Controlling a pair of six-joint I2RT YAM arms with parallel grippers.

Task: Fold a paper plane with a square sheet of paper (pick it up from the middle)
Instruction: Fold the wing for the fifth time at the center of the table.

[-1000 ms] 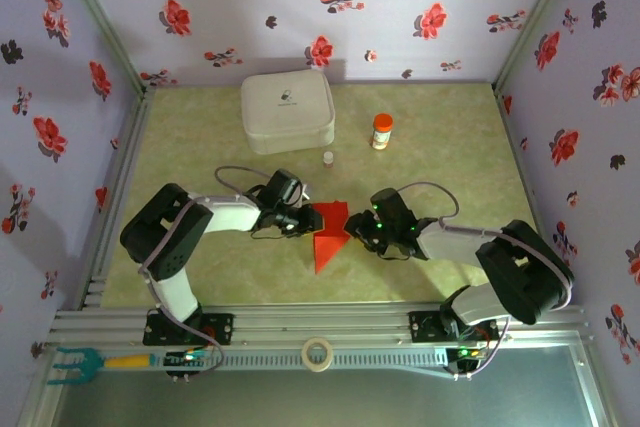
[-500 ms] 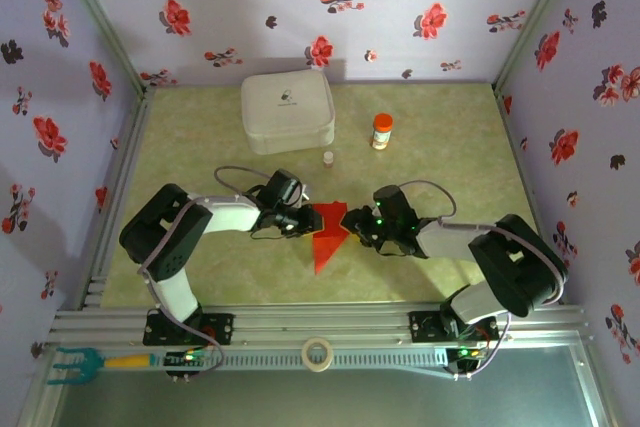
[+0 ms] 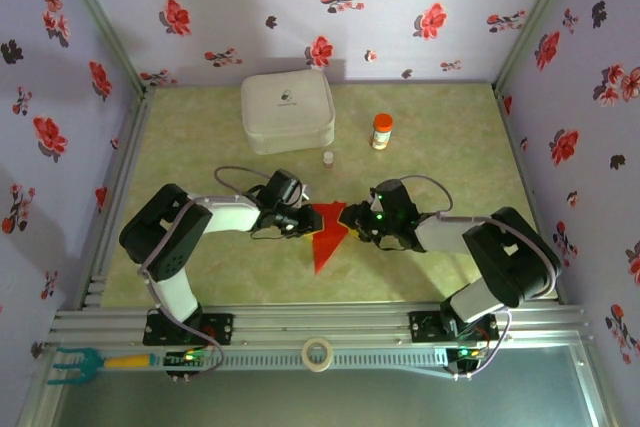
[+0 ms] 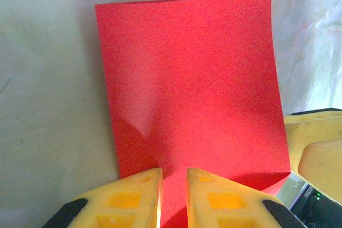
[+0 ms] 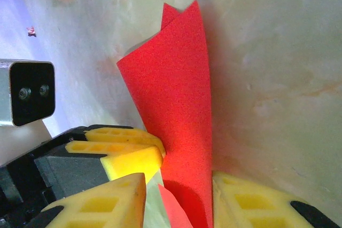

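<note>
The square sheet of paper [image 3: 326, 234] is bright red and creased into a pointed dart shape. It lies mid-table with its tip toward the near edge. My left gripper [image 3: 305, 219] is at its left side. In the left wrist view the two yellow fingers stand close together at the gripper [image 4: 172, 198], with the red paper [image 4: 187, 78] showing beneath them through the narrow gap. My right gripper [image 3: 353, 226] is at the paper's right side. In the right wrist view a raised flap of the paper [image 5: 179, 100] stands inside the wide-apart jaws of the gripper [image 5: 179, 198], leaning on the right finger [image 5: 251, 201].
A white rounded case [image 3: 287, 112] sits at the back. An orange-capped bottle [image 3: 381, 131] and a small vial [image 3: 328, 158] stand to its right. A tape roll [image 3: 318, 353] rests on the front rail. Floral walls close in three sides.
My right gripper has crept left and slightly away from me along the paper's right edge, and its arm has drawn in. The left gripper stays as it was.
</note>
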